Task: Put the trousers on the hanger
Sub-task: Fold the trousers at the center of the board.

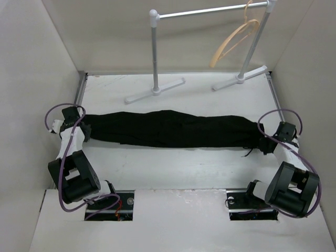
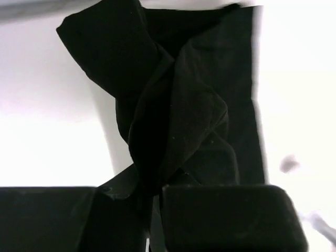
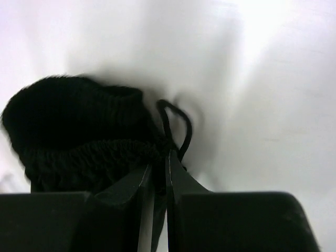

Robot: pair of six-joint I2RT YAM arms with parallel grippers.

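Note:
The black trousers (image 1: 168,129) lie stretched left to right across the white table between my two grippers. My left gripper (image 1: 84,130) is shut on their left end; the left wrist view shows the bunched leg fabric (image 2: 173,115) pinched between the jaws. My right gripper (image 1: 264,142) is shut on the elastic waistband (image 3: 89,134), with a drawstring loop (image 3: 181,123) beside it. The tan hanger (image 1: 235,41) hangs by its hook on the white rack's bar at the back right, apart from both grippers.
The white tubular rack (image 1: 210,10) stands at the back on two flat feet (image 1: 155,90). White walls close in the left, right and back. Two cable cut-outs (image 1: 110,206) sit at the near edge by the arm bases.

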